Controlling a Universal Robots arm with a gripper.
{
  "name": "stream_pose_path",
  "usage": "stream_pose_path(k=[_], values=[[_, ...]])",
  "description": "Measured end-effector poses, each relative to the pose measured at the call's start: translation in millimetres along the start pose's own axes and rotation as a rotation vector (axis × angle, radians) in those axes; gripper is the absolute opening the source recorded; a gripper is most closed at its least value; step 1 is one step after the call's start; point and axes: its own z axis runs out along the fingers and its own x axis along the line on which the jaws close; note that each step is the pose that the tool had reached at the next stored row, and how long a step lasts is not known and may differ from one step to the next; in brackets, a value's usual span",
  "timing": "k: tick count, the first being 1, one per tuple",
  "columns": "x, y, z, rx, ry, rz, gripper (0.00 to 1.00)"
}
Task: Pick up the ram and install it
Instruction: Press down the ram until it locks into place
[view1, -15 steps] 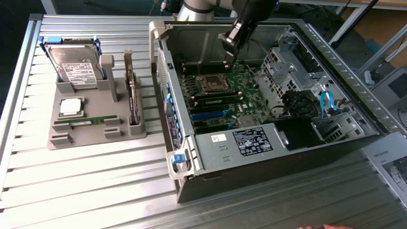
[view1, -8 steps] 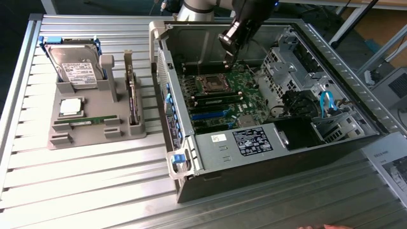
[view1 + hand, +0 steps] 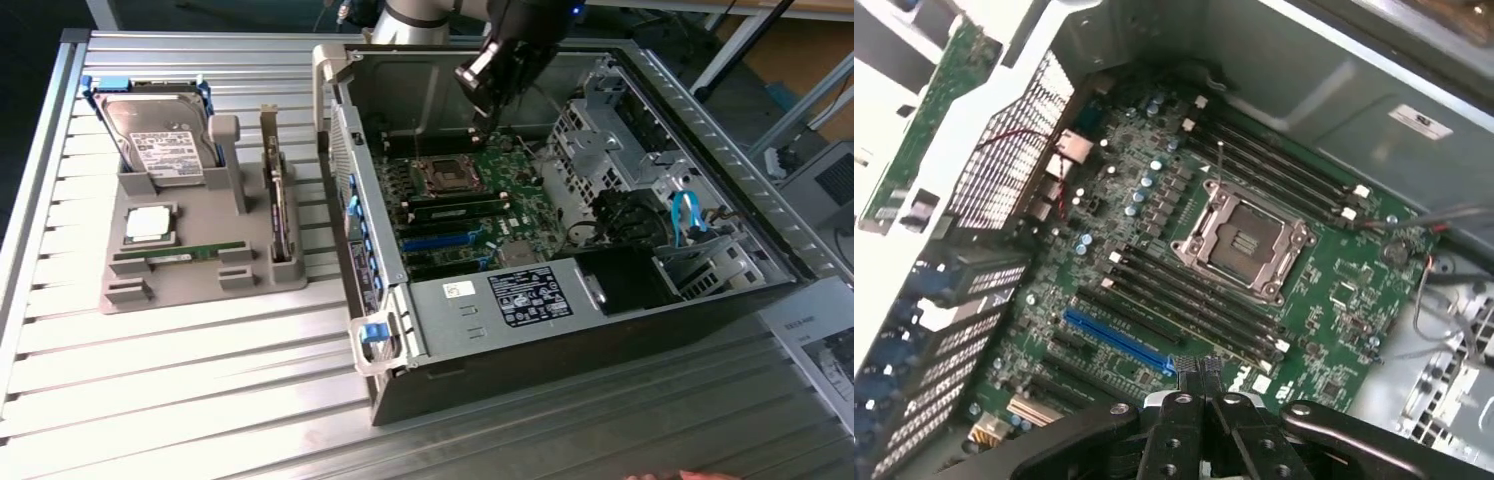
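I'm holding my tool fully closed, fingers pressed together and gripping nothing, hovering over the motherboard inside the open computer case. The ram is lying well apart from my tool, out on the grey parts tray on the table, at the exterior view's left, just below the silver processor chip.

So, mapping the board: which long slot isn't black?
The blue slot, just beyond the black slots flanking the processor socket; every other long slot is black.
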Motion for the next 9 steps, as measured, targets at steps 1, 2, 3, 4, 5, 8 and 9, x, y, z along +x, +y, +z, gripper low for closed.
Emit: stream_pose_path(k=[1, 2, 3, 4, 5, 8, 9], values=[[0.0, 0.0, 0.1, 0.0007, -0.0005, 0.023, 0.10], [0.0, 0.0, 0.1, 0.0012, -0.0010, 0.041, 0.10], [0.0, 0.0, 0.1, 0.0017, -0.0013, 0.057, 0.10], [0.0, 0.0, 0.2, 0.0022, -0.0017, 0.074, 0.10], [0.0, 0.0, 0.2, 0.0027, -0.0021, 0.090, 0.10], [0.0, 0.0, 0.3, 0.0042, -0.0033, 0.139, 0.10], [0.0, 0.0, 0.3, 0.0047, -0.0037, 0.156, 0.10]])
